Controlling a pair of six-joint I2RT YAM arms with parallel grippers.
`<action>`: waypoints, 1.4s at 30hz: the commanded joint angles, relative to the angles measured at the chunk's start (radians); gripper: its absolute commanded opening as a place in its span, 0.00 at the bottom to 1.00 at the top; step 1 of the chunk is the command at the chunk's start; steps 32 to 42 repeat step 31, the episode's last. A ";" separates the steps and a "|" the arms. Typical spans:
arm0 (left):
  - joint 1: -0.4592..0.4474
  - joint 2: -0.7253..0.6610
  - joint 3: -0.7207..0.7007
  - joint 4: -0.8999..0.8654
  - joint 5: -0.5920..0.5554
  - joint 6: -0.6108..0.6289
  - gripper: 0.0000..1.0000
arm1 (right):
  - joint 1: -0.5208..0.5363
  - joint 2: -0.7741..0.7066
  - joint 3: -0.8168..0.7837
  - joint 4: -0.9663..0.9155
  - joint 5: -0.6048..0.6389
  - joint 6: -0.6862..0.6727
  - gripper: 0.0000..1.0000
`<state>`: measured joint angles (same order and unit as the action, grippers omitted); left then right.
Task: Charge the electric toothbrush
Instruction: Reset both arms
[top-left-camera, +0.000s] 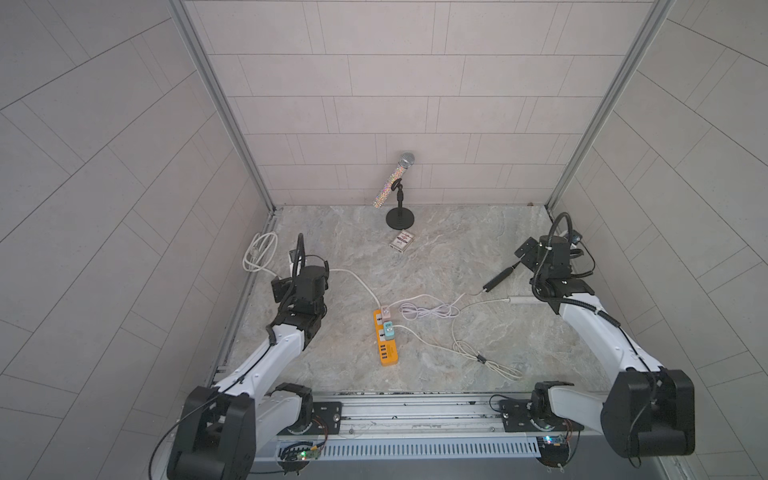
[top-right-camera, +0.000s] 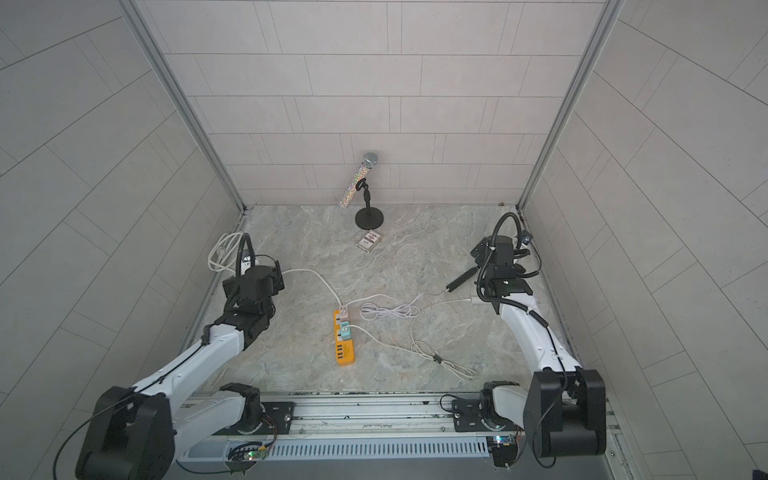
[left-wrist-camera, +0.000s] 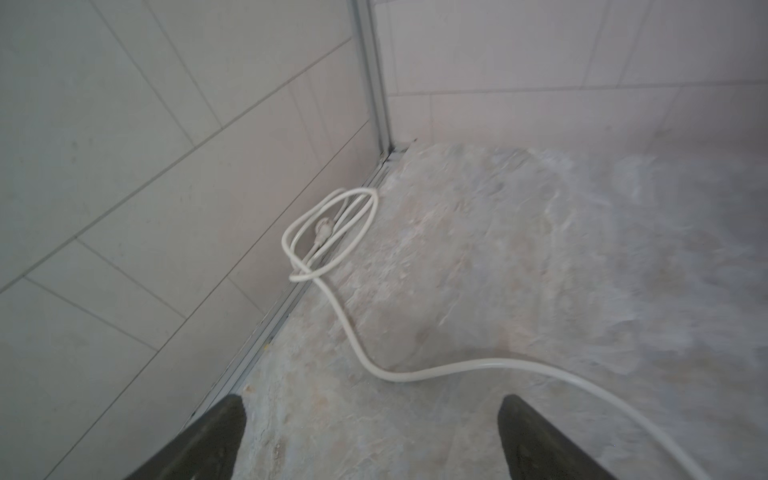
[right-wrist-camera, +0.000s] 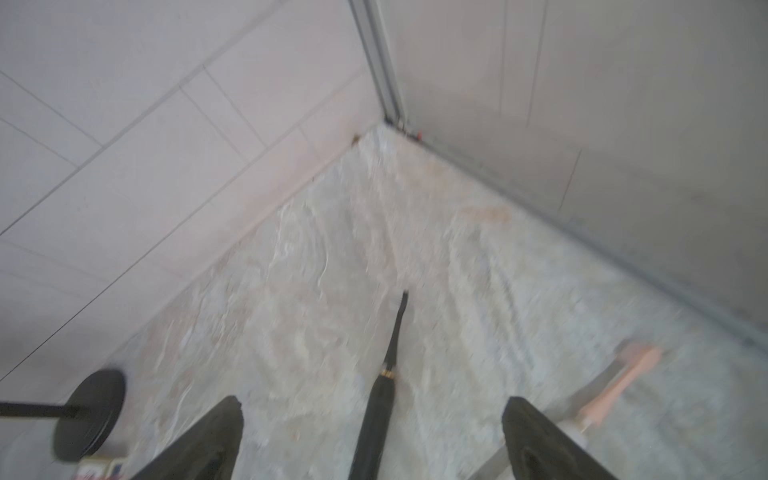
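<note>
**Figure.** Tabletop cell, seen from above and from both wrists. The black toothbrush (top-left-camera: 501, 277) lies flat on the table (top-left-camera: 457, 249), toward its right side, directly beneath the right gripper (right-wrist-camera: 372, 401). In the right wrist view its handle runs between the two fingers (right-wrist-camera: 216, 436), which stand wide apart and grip nothing. A thin white cable (top-left-camera: 428, 309) leads from the pink adapter (top-left-camera: 386, 311) on the orange strip (top-left-camera: 390, 357), through a loose bundle, to the toothbrush's base. The plug appears to meet the base, though the joint is too small to tell for certain. A second toothbrush (right-wrist-camera: 623, 380), pink and white, lies just beside the right gripper (blurred in the wrist view). Another cable runs from the teal adapter (top-left-camera: 389, 331) toward it. The left gripper (left-wrist-camera: 372, 399) hangs near the table's left edge, jaws likewise spread wide with nothing between them. Ahead of it the strip's thick cord (left-wrist-camera: 415, 377) ends in a coil by the wall. Near the back wall are a mic (top-left-camera: 395, 180) on its stand and a small box (top-left-camera: 401, 241).
</note>
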<state>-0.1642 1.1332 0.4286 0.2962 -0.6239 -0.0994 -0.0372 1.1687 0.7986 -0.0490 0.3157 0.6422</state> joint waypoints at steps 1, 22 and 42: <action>0.024 0.135 -0.105 0.454 0.059 0.081 1.00 | -0.024 0.042 -0.117 0.113 0.179 -0.275 1.00; 0.091 0.452 -0.049 0.662 0.254 0.065 1.00 | 0.058 0.409 -0.456 1.060 -0.058 -0.531 0.99; 0.098 0.446 -0.045 0.641 0.270 0.057 1.00 | 0.060 0.399 -0.454 1.042 -0.029 -0.519 1.00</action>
